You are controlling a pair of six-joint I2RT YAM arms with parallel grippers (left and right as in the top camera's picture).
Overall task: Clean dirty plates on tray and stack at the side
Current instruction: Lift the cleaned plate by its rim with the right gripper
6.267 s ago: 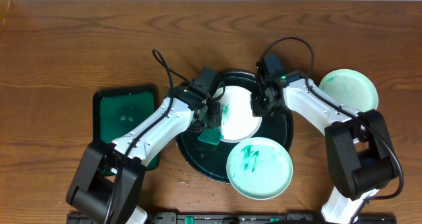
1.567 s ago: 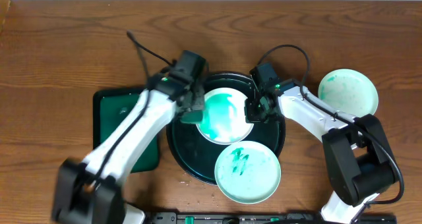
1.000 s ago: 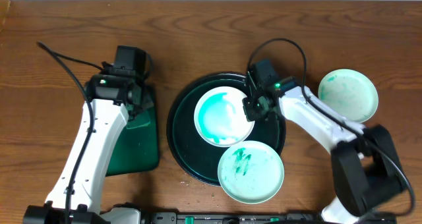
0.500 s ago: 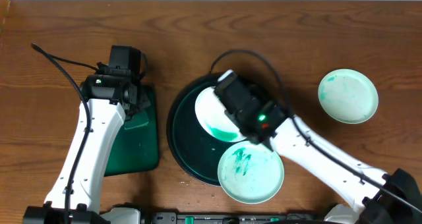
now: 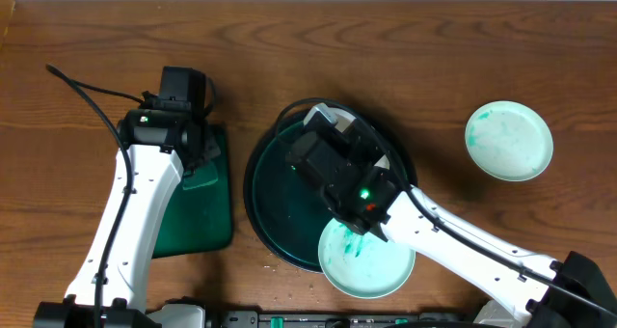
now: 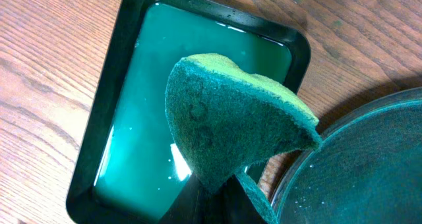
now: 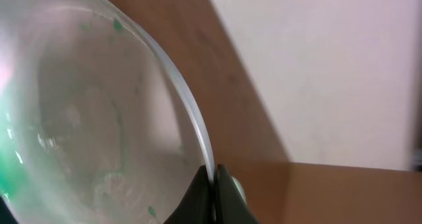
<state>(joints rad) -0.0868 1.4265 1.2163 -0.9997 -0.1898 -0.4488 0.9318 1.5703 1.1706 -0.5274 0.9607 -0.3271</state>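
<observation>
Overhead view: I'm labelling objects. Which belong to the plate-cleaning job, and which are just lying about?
Job: round tray, held plate, front plate, side plate, sponge, water tray.
Just there: table, arm cable.

The left arm point(image 5: 135, 212) and right arm point(image 5: 463, 256) are white tubes with black joints, and the shoulders are big and black. A thin black cable point(image 5: 85, 87) loops off the left wrist. Each wrist block is black with a tiny green light point(image 5: 364, 195). The right pincer point(image 7: 214, 188) has smooth black fingers point(image 7: 198, 201).
</observation>
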